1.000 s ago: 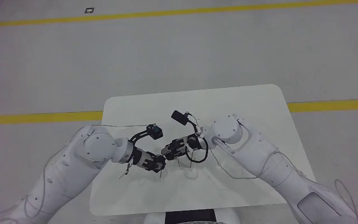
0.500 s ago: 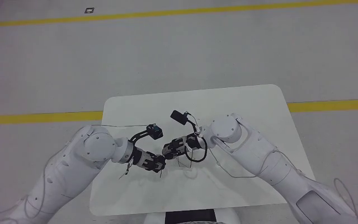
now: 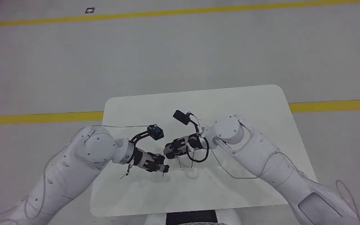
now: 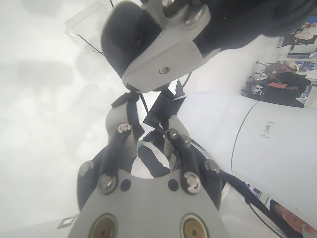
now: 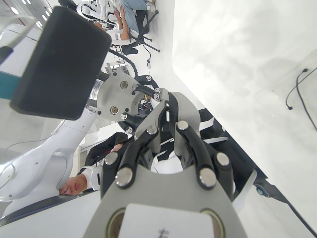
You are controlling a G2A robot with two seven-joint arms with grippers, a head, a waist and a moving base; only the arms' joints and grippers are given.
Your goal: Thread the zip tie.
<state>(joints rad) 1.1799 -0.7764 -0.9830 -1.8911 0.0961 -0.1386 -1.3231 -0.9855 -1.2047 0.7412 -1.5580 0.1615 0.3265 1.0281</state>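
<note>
My two grippers meet tip to tip over the middle of the white table [image 3: 247, 107]. The left gripper [image 3: 162, 166] is opening around a thin black zip tie [image 4: 143, 103], whose tail [image 3: 125, 174] sticks out behind the wrist. The right gripper [image 3: 169, 151] comes from the other side, fingers [image 5: 171, 110] pressed together. In the left wrist view its tip [image 4: 132, 90] touches the same black strand. The pinch itself is hidden by the fingers. In the right wrist view the left gripper [image 5: 148, 100] sits just beyond my own fingertips.
A clear plastic box [image 4: 81, 23] lies on the table right under the grippers, with spare black zip ties [image 5: 296, 90] in it. A thin cable [image 3: 236, 174] trails along the right arm. The table's front edge is close behind both wrists.
The left gripper has begun to open and the right one has shut; the right wrist has shifted a touch to the right, and both gripper tips stay together at the same spot.
</note>
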